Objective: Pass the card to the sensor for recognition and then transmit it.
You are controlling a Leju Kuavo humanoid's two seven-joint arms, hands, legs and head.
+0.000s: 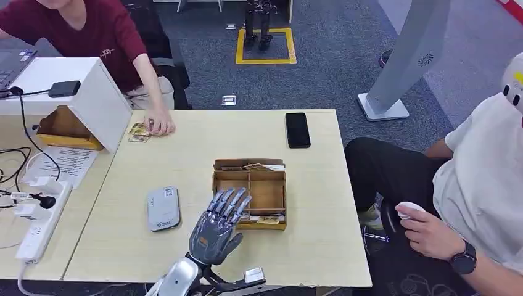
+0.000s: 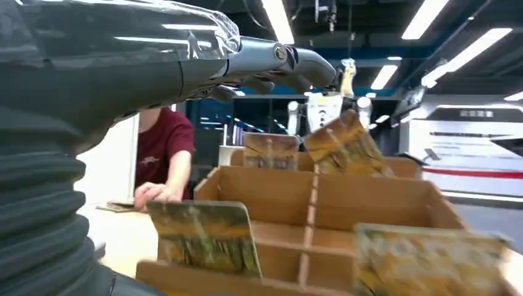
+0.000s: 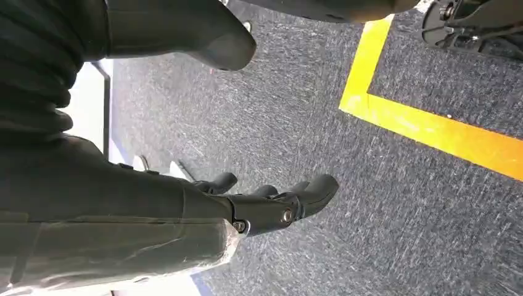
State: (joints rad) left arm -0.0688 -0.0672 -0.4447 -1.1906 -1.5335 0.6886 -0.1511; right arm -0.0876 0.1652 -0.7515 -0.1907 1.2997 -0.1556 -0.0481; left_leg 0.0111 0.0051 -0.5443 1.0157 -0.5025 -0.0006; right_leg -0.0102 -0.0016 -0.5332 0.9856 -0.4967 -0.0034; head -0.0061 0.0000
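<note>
Robot's left hand (image 1: 217, 227) reaches over a box of cards, empty, fingers spread.

On the pale table, from the left: a grey card reader (image 1: 163, 209), then the cardboard box (image 1: 249, 193) with cards (image 2: 206, 244) standing in its compartments. I judge the card already released into the box; next comes drawing back the hand. The right hand (image 3: 271, 200) hangs over carpet, loosely apart, holding nothing.

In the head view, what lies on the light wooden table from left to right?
Loose cards under a person's hand → grey card sensor → left hand → divided cardboard box → black phone.
</note>
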